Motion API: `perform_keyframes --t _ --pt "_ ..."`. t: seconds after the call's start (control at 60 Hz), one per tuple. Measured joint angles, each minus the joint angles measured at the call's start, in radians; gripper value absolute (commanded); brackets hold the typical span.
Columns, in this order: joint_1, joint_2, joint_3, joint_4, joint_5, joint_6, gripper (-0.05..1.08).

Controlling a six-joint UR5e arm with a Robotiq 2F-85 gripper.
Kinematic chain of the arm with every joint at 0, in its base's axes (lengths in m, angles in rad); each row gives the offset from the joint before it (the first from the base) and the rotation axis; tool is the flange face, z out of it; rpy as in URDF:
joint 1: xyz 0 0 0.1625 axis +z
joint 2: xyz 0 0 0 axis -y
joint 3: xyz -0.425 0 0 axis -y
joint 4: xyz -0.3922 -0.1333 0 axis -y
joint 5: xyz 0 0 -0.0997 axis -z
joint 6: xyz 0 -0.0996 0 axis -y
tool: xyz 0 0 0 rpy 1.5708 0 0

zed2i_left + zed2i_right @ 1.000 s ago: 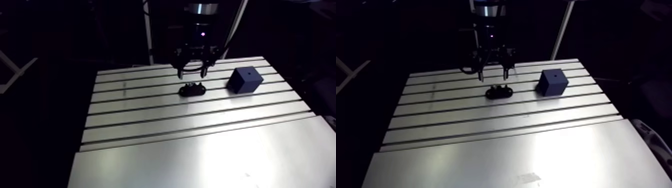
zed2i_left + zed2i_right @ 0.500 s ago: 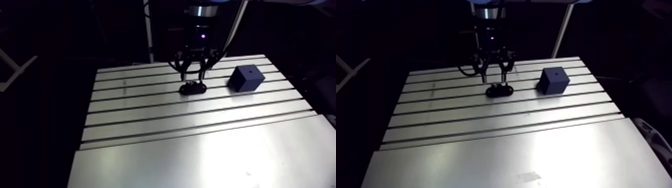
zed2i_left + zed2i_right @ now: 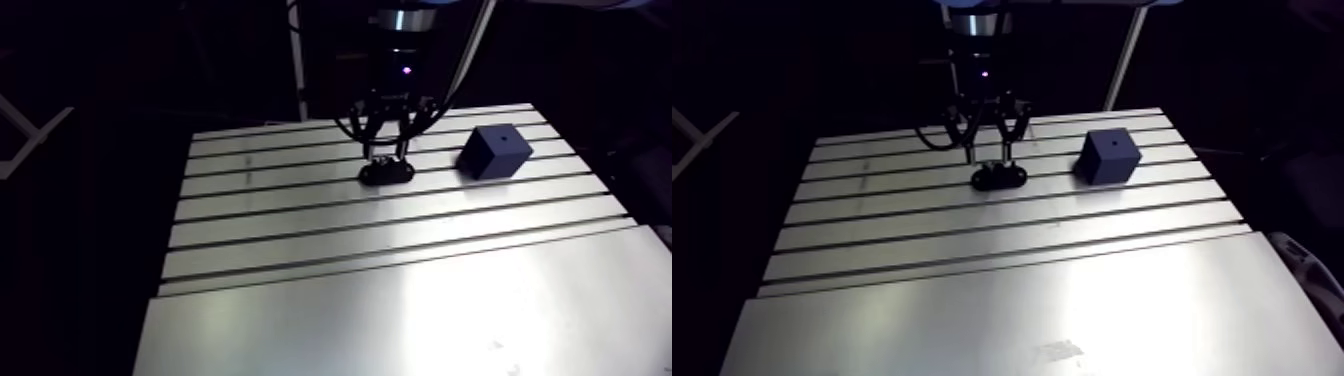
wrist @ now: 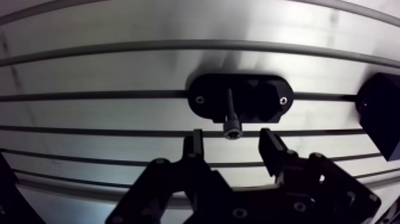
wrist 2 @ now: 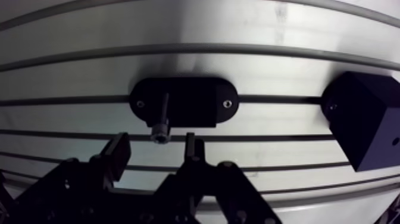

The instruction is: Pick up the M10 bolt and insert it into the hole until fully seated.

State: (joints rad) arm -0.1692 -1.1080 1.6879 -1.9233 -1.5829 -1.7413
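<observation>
Partly cropped block (image 4: 381, 116), end effector (image 4: 231, 139) spread near bolt (image 4: 231, 125)

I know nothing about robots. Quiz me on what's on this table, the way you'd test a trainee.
1. True or false: the bolt stands upright in the black oval holder.
2. Pick one. The jaws are: A) open; B) shut on the bolt; C) shut on the holder.
3. Fill in: the small hole is in the top face of the dark ____.
Key: 1 true; 2 A; 3 cube.
</observation>
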Motion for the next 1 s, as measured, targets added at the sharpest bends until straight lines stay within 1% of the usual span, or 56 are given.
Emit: perform_keyframes --t 0.517,1.0 --pt "0.000 0.017 -0.007 -0.013 -0.001 -0.004 0.44" --pt "0.000 0.020 -0.007 -0.012 -0.001 -0.005 0.46"
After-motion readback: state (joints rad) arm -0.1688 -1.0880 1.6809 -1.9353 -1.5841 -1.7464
